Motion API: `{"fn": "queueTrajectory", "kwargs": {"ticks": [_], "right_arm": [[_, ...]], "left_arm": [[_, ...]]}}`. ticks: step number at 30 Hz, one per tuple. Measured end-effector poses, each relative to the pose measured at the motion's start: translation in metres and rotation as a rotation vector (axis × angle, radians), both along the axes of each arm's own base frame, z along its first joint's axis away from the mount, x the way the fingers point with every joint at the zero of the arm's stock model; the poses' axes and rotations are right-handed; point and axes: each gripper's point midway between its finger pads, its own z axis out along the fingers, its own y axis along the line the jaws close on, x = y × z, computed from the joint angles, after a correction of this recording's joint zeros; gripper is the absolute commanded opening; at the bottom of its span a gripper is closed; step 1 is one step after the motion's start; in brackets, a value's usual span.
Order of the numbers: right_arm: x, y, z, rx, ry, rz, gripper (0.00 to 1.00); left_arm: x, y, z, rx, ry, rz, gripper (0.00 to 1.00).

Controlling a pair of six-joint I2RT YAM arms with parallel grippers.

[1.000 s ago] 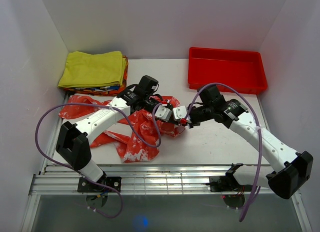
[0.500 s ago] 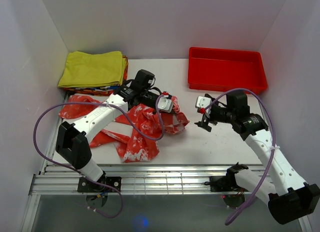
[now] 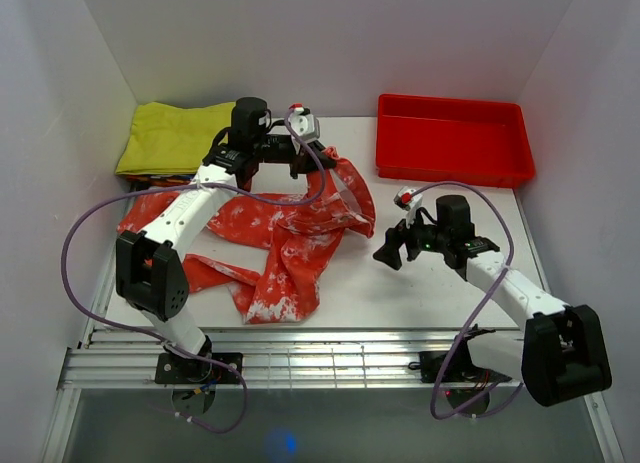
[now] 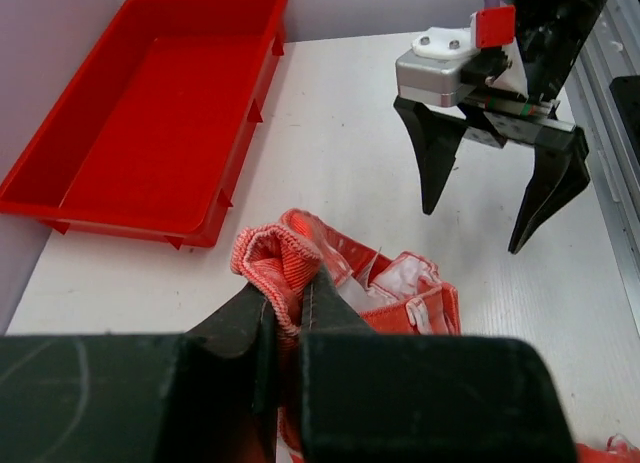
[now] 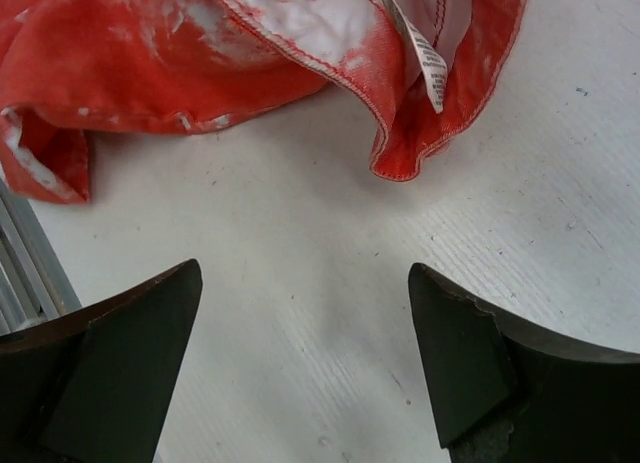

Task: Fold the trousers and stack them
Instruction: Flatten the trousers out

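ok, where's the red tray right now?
In the top view, the red tray sits at the back right, beyond the right gripper and to the right of the trousers.

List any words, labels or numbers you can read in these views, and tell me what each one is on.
White tag on the trousers: a few printed lines, too small and blurred to read.
Red tray: no marking visible.
No other words, numbers or signs can be read in any view.
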Motion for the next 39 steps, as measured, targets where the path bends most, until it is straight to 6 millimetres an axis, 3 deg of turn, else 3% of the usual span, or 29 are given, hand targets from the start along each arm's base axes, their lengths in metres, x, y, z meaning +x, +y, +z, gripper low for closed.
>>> {"fn": "queueTrajectory", "kwargs": {"ticks": [4,10,14,17,21,22,24,29,35,39], "right_arm": [[0.021,0.01,-0.015,0.043,0.056,-0.07,0.89],[0.052,0.022,-0.047,0.058,0.126,-0.133,0.89],[0.07,0.032,-0.053,0.06,0.129,-0.153,0.81],[0.086,0.043,-0.043,0.082,0.094,-0.151,0.67],[0.102,0.057,-0.027,0.109,0.037,-0.137,0.15],[0.104,0.059,-0.024,0.114,0.024,-0.129,0.09],[0.103,0.062,-0.022,0.119,0.024,-0.119,0.08],[0.073,0.054,-0.007,0.075,0.061,-0.063,0.08],[-0.005,0.016,0.07,0.02,-0.076,0.05,0.08],[-0.05,-0.005,0.104,-0.045,-0.194,0.129,0.08]], "left_arm": [[0.012,0.003,-0.001,-0.027,0.063,0.035,0.0],[0.012,0.002,0.004,-0.05,0.094,0.036,0.0],[0.013,0.005,0.006,-0.058,0.108,0.042,0.0],[0.016,0.009,0.006,-0.064,0.116,0.053,0.0],[0.018,0.014,0.005,-0.068,0.131,0.066,0.0],[0.019,0.016,0.006,-0.068,0.134,0.07,0.0],[0.02,0.019,0.008,-0.07,0.13,0.081,0.0],[0.031,0.032,0.012,-0.059,0.089,0.15,0.0],[0.056,0.043,0.024,-0.049,-0.037,0.283,0.0],[0.051,0.016,0.023,-0.063,-0.057,0.246,0.0]]}}
